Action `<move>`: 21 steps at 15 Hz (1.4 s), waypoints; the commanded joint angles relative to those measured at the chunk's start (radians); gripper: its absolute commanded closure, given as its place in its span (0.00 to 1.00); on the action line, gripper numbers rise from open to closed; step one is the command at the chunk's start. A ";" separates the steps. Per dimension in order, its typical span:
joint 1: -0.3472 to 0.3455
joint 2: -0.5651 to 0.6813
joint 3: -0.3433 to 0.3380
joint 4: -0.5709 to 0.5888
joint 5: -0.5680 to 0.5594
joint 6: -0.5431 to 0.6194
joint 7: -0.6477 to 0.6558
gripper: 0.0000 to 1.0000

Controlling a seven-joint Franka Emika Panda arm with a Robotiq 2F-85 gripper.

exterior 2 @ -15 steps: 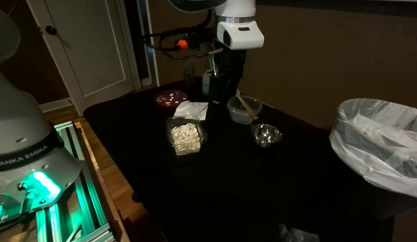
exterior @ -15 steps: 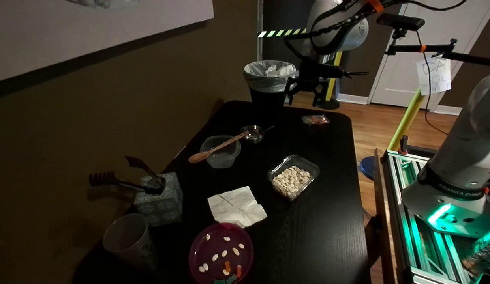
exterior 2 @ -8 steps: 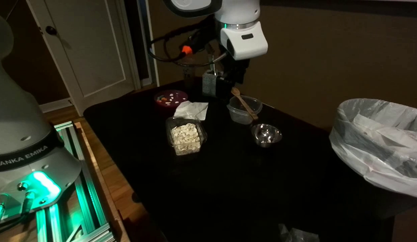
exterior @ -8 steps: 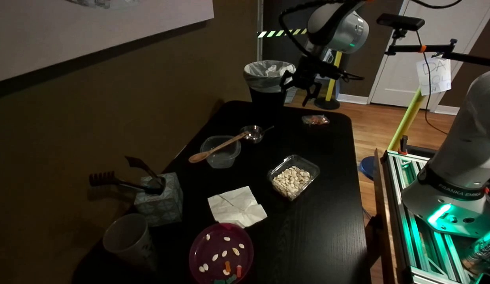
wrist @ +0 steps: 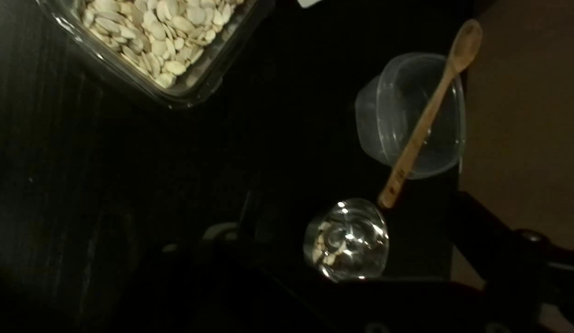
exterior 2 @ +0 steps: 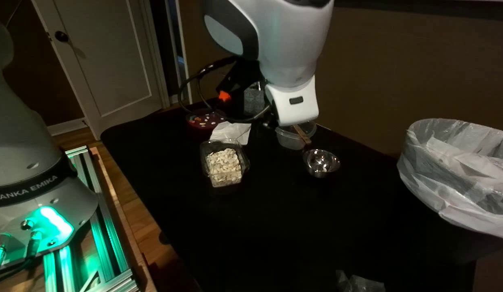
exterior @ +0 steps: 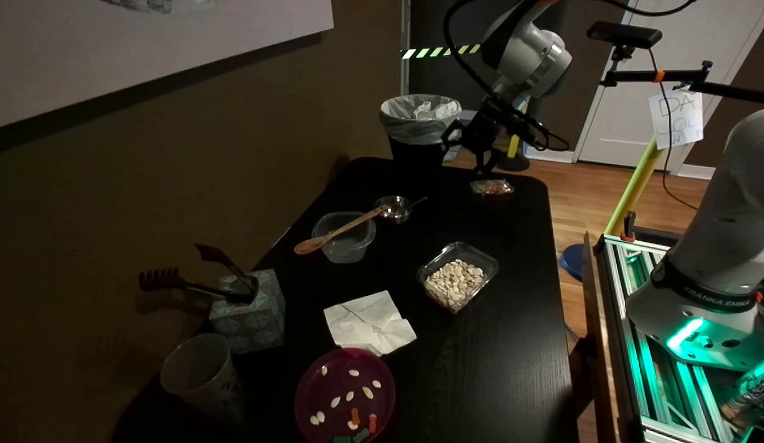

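Note:
My gripper (exterior: pixel 463 161) hangs tilted above the far end of the black table in an exterior view, its fingers spread and nothing between them. In the wrist view a shiny metal bowl (wrist: pixel 354 238) with a few pale seeds appears between the spread fingers, below them; the gripper's dark body covers its lower edge. Beside the bowl, a wooden spoon (wrist: pixel 423 122) lies across a clear plastic tub (wrist: pixel 377 115). A clear tray (exterior 2: pixel 202 162) of pale seeds (exterior 2: pixel 225 164) stands nearby. In an exterior view the wrist hides the fingers and part of the tub.
A lined trash bin (exterior: pixel 418 132) stands past the table's end, with a small packet (exterior: pixel 492 187) near that edge. Toward the opposite end are a napkin (exterior: pixel 369 323), a purple dish (exterior: pixel 305 400) with seeds, a tissue box (exterior: pixel 249 326) holding utensils, and a cup (exterior: pixel 200 375).
The arm has come lower, and the gripper has tilted from nearly upright to a slant. In an exterior view the wrist now covers part of the tub and spoon. Objects stay in place.

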 commanded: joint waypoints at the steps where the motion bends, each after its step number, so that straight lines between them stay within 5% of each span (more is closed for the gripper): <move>1: -0.050 0.036 0.054 0.009 0.003 -0.015 -0.004 0.00; 3: -0.048 0.030 0.075 -0.009 0.038 0.015 -0.067 0.00; 11: -0.043 0.161 0.134 0.098 0.579 0.161 -0.517 0.00; 21: -0.103 0.450 0.135 0.259 0.571 0.079 -0.572 0.00</move>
